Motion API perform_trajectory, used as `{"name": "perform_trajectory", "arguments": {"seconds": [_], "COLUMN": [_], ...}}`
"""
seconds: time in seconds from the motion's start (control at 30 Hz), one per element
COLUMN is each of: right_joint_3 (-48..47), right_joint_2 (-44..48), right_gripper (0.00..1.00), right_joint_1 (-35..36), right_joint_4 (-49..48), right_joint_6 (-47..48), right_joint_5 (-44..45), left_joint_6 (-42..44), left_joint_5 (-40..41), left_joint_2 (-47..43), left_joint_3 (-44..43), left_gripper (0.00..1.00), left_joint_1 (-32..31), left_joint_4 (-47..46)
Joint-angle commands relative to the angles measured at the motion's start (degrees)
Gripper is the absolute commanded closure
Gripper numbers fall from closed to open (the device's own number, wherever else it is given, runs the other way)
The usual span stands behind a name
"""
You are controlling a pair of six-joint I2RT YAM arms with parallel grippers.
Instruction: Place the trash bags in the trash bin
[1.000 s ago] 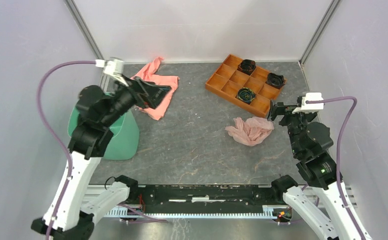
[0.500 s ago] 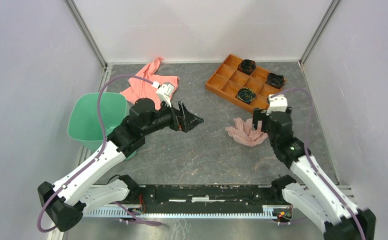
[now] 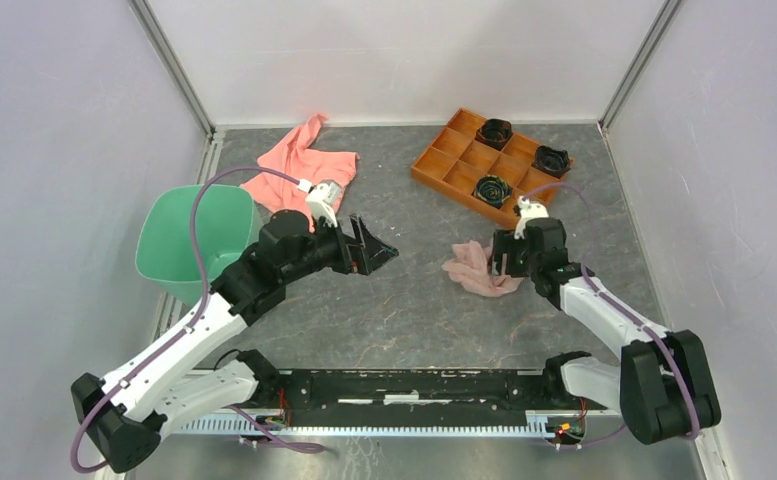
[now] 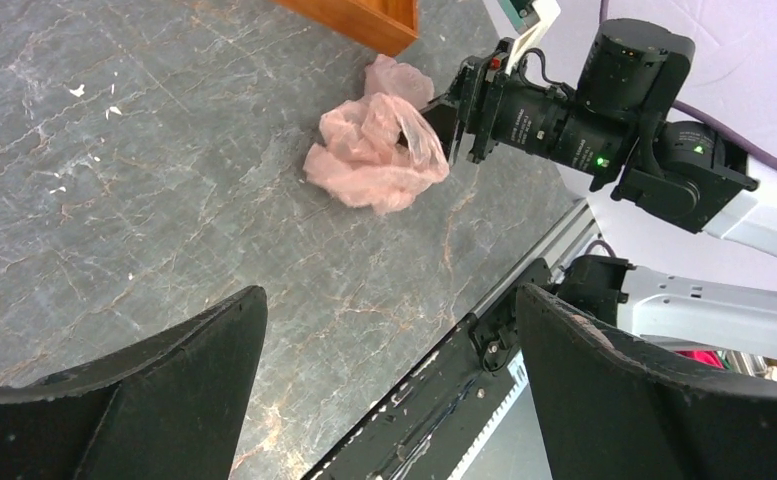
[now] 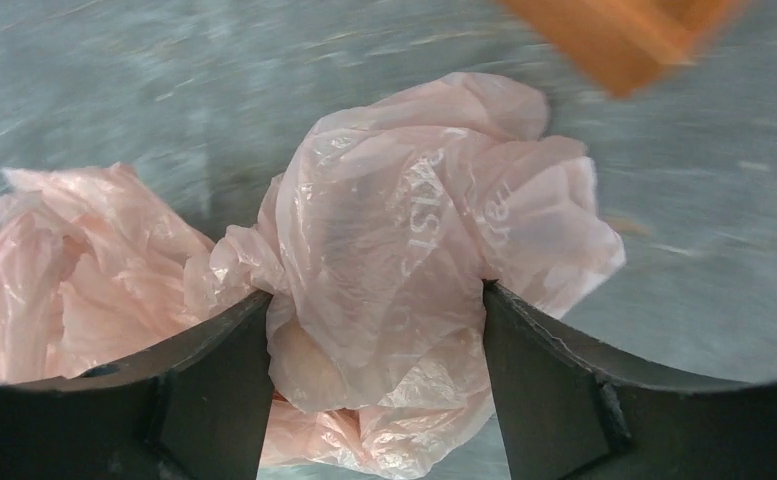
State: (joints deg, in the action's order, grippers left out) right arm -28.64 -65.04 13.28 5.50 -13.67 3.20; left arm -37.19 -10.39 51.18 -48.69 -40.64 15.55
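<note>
The trash bag point(image 3: 472, 268) is a crumpled pale pink film heap on the grey table, right of centre; it also shows in the left wrist view point(image 4: 374, 150). My right gripper point(image 3: 499, 258) is low at the bag's right side. In the right wrist view the bag point(image 5: 404, 250) fills the gap between the open fingers point(image 5: 214, 390) of the right gripper point(image 5: 376, 330), which are not closed on it. My left gripper point(image 3: 369, 250) is open and empty over the table's middle, pointing at the bag; its gap point(image 4: 389, 300) shows table and part of the black front rail. The mint-green trash bin point(image 3: 179, 240) stands at the left.
A salmon-pink cloth point(image 3: 299, 165) lies at the back left. An orange compartment tray point(image 3: 454, 160) with three black coiled items stands at the back right, close behind the bag; its corner shows in the right wrist view point(image 5: 614, 40). The black front rail point(image 3: 404, 385) runs along the near edge.
My left arm swung from above the bin out to the table's middle. My right arm reached forward and left, coming down so that its open fingers straddle the bag.
</note>
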Motion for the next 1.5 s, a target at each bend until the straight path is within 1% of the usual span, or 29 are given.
{"name": "perform_trajectory", "arguments": {"seconds": [0.0, 0.07, 0.17, 0.27, 0.37, 0.5, 0.53, 0.6, 0.67, 0.73, 0.77, 0.8, 0.83, 0.87, 0.93, 1.0, 1.03, 1.07, 1.13, 1.17, 1.23, 1.3, 1.33, 1.47], "right_joint_3": [-0.9, -0.8, 0.8, 2.5, 3.1, 2.3, 2.0, 1.7, 2.0, 2.4, 2.7, 2.9, 3.0, 3.1, 3.3, 3.3, 3.0, 2.5, 1.2, 0.7, -0.2, -0.9, -1.3, -2.8], "right_joint_2": [-2.9, -2.9, -1.0, 0.7, 2.0, 2.9, 2.6, 2.3, 2.2, 2.4, 2.5, 2.8, 3.3, 3.8, 5.5, 7.8, 8.9, 10.3, 13.1, 14.7, 17.6, 20.1, 21.0, 21.9], "right_gripper": [0.26, 0.27, 0.28, 0.31, 0.31, 0.33, 0.38, 0.56, 0.75, 0.89, 0.94, 0.99, 0.99, 1.0, 1.0, 1.0, 1.0, 1.0, 1.0, 1.0, 1.0, 1.0, 1.0, 1.0], "right_joint_1": [3.9, 7.6, 11.6, 14.5, 15.4, 15.3, 15.3, 15.3, 15.4, 15.3, 15.4, 15.6, 15.7, 15.9, 16.1, 16.2, 16.1, 16.1, 16.1, 16.2, 16.1, 16.1, 16.1, 16.2], "right_joint_4": [-4.9, -7.0, -10.5, -13.1, -12.0, -7.4, -6.5, -6.0, -7.3, -8.9, -9.7, -10.2, -10.5, -10.5, -10.5, -10.3, -9.8, -8.9, -6.6, -5.8, -5.6, -5.6, -5.7, -5.7], "right_joint_6": [-0.2, -1.8, -5.9, -8.5, -7.8, -2.9, -1.7, -0.3, -0.4, -0.9, -1.2, -1.4, -1.5, -1.5, -1.6, -1.6, -1.5, -1.3, -0.7, -0.2, 0.4, 1.3, 2.2, 6.1], "right_joint_5": [-21.9, -26.3, -28.4, -29.6, -27.2, -20.0, -17.9, -16.1, -17.5, -20.7, -21.9, -22.8, -23.3, -23.7, -24.2, -24.7, -24.3, -23.5, -20.6, -19.4, -17.6, -16.9, -16.9, -16.7], "left_joint_6": [1.1, 0.8, -0.7, -3.0, -4.3, -4.4, -4.2, -3.8, -3.9, -5.2, -6.3, -7.3, -8.3, -8.7, -8.3, -6.8, -5.7, -4.4, -1.0, 0.5, 3.3, 5.9, 6.8, 10.1], "left_joint_5": [1.1, -0.1, -2.0, -3.9, -5.3, -2.5, -1.9, -1.3, -1.9, -4.8, -6.6, -8.2, -9.0, -9.1, -7.3, -4.3, -2.3, 0.4, 7.2, 9.2, 13.9, 16.7, 18.1, 20.6], "left_joint_2": [3.0, 4.9, 7.4, 9.7, 12.7, 15.0, 15.3, 16.5, 18.8, 21.2, 22.3, 23.2, 23.9, 24.2, 24.5, 25.1, 25.3, 25.3, 24.0, 23.0, 20.6, 16.8, 14.5, 4.4], "left_joint_3": [-0.3, 0.3, 2.3, 4.5, 6.4, 8.0, 8.3, 8.4, 8.2, 8.2, 8.5, 8.8, 8.9, 8.7, 7.6, 5.8, 4.6, 3.4, 1.1, 0.1, -1.7, -3.5, -4.2, -4.5], "left_gripper": [0.0, 0.0, 0.0, 0.0, 0.0, 0.02, 0.03, 0.06, 0.1, 0.12, 0.11, 0.08, 0.02, 0.0, 0.0, 0.0, 0.03, 0.18, 0.42, 0.56, 0.76, 0.95, 0.98, 0.98], "left_joint_1": [-0.3, -0.2, -0.2, -0.5, -1.6, -2.7, -2.8, -2.8, -2.8, -2.8, -2.9, -3.2, -3.7, -4.4, -6.0, -6.9, -7.1, -7.1, -7.1, -7.0, -7.0, -6.9, -7.0, -7.0], "left_joint_4": [0.7, -0.7, -4.2, -7.7, -10.3, -10.4, -10.5, -10.6, -11.2, -14.0, -16.2, -18.6, -20.5, -21.8, -21.8, -18.8, -16.4, -12.9, -6.6, -4.0, -0.1, 3.1, 4.2, 4.7]}}
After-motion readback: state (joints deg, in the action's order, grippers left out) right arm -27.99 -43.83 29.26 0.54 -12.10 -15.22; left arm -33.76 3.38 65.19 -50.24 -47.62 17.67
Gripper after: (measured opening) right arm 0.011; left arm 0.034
